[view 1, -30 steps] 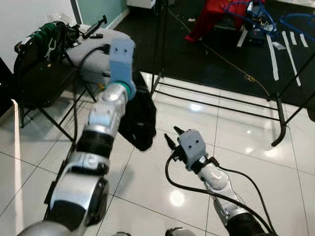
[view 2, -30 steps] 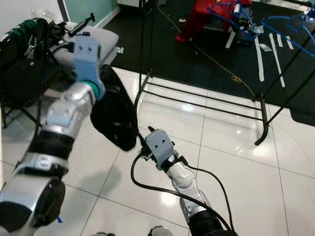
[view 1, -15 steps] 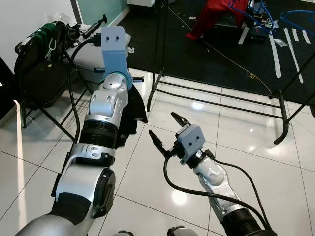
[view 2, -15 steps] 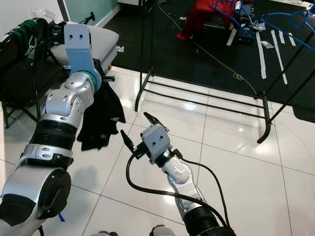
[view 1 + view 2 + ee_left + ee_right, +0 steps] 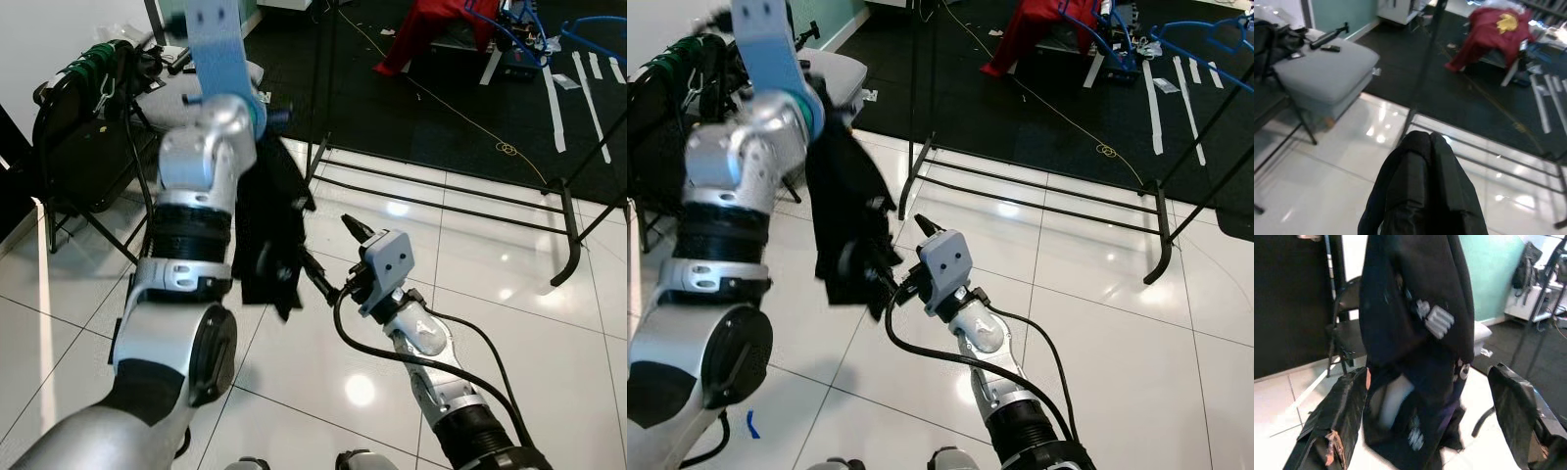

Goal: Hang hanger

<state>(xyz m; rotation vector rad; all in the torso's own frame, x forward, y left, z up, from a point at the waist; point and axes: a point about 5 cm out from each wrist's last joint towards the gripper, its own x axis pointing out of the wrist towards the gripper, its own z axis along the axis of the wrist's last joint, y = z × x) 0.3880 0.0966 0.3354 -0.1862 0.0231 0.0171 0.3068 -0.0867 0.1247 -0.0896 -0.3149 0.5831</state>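
A limp black garment [image 5: 269, 230] hangs from the raised left end effector [image 5: 263, 116], whose fingers are closed on the cloth. The right end effector [image 5: 333, 259], fingers spread, reaches its lower folds. Probably light and floppy, so hold it at the top.

No readable text, labels or numbers anywhere. The black garment [image 5: 1415, 347] has a small pale patch, too blurred to read; the red cloth [image 5: 1501, 29] has a yellow mark, illegible.
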